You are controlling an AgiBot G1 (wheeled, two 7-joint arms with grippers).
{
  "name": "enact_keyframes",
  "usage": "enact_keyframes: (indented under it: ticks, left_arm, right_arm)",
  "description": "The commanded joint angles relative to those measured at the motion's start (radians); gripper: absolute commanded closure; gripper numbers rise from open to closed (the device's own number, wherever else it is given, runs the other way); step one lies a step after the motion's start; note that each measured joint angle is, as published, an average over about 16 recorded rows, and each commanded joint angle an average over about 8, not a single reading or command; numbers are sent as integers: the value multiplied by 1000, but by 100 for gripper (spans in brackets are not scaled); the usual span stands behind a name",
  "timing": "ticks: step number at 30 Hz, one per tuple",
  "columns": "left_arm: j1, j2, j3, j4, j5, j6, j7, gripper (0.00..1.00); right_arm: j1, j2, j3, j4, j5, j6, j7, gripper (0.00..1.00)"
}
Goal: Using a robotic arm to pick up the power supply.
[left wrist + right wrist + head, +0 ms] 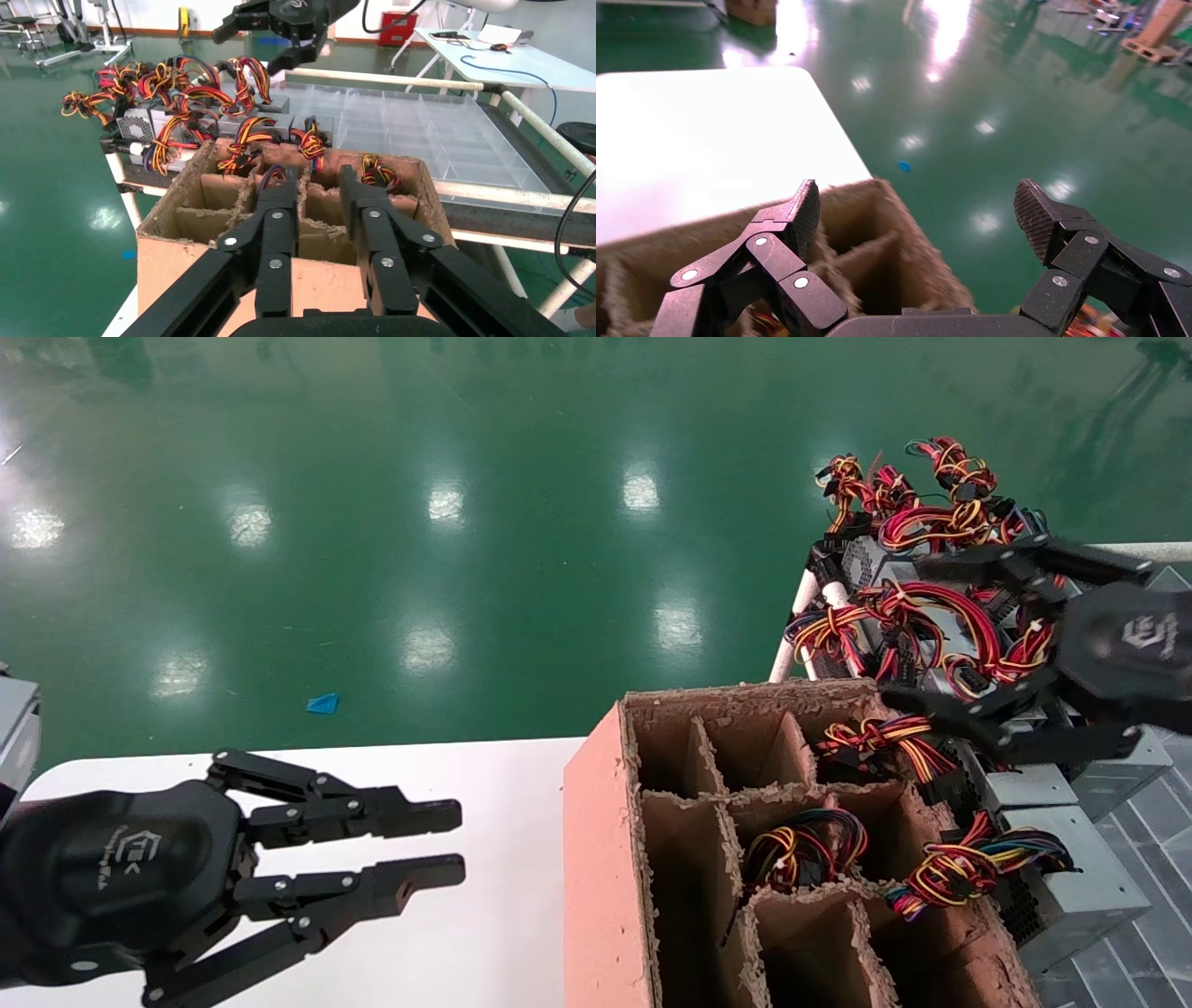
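Note:
Several grey metal power supplies (pixel 1085 887) with red, yellow and black cable bundles lie packed on a rack at the right; they also show in the left wrist view (pixel 140 126). My right gripper (pixel 917 631), on the robotic arm, hovers just above those next to the cardboard box. Its fingers are spread wide with nothing between them. In the right wrist view the gripper (pixel 918 203) frames the cardboard box corner (pixel 877 239) and green floor. My left gripper (pixel 433 845) is parked low over the white table, open and empty, pointing at the box (pixel 318 179).
A brown cardboard box (pixel 596 859) with divider cells stands between the arms; cable bundles (pixel 801 850) fill some cells. White pipe framing (pixel 792 635) carries the rack. A clear compartment tray (pixel 422 133) lies beyond the supplies. The white table (pixel 503 896) ends at green floor.

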Motion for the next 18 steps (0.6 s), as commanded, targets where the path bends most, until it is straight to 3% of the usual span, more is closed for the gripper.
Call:
enact_keyframes:
  ticks: [1,18]
  left_arm:
    - [0,0,0,0,0,0,0,0]
    - [0,0,0,0,0,0,0,0]
  right_arm:
    - [-29,-6,17,31,10,3,16,0]
    - [-279,-56,158,294,98,28,155,0]
